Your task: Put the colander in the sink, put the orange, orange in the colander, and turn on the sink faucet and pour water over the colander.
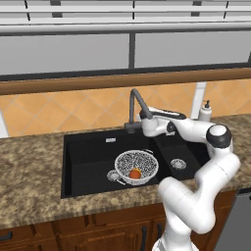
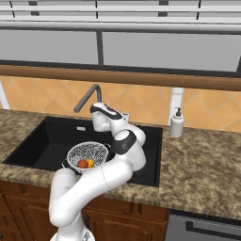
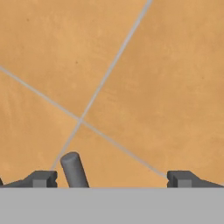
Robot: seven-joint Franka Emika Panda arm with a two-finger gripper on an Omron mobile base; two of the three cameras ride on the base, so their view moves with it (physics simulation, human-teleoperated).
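Note:
The speckled colander (image 1: 137, 165) (image 2: 87, 154) sits in the large basin of the black sink (image 1: 88, 157) (image 2: 52, 136). In it lie a reddish orange (image 2: 83, 164) (image 1: 135, 173) and a yellower orange (image 2: 90, 162). The dark-grey faucet (image 1: 134, 104) (image 2: 88, 100) rises behind the basins. My gripper (image 1: 143, 116) (image 2: 96, 109) (image 3: 112, 179) is up at the faucet, facing the tiled wall, open. In the hand view the faucet's short lever (image 3: 73, 169) stands between the fingertips, close to the left one (image 3: 41, 178). Water is out of view.
A white soap bottle (image 1: 205, 112) (image 2: 177, 123) stands on the speckled stone counter (image 1: 29, 186) to the right of the sink. The orange tile backsplash (image 3: 131, 65) is close in front of the hand. A wooden ledge runs above it.

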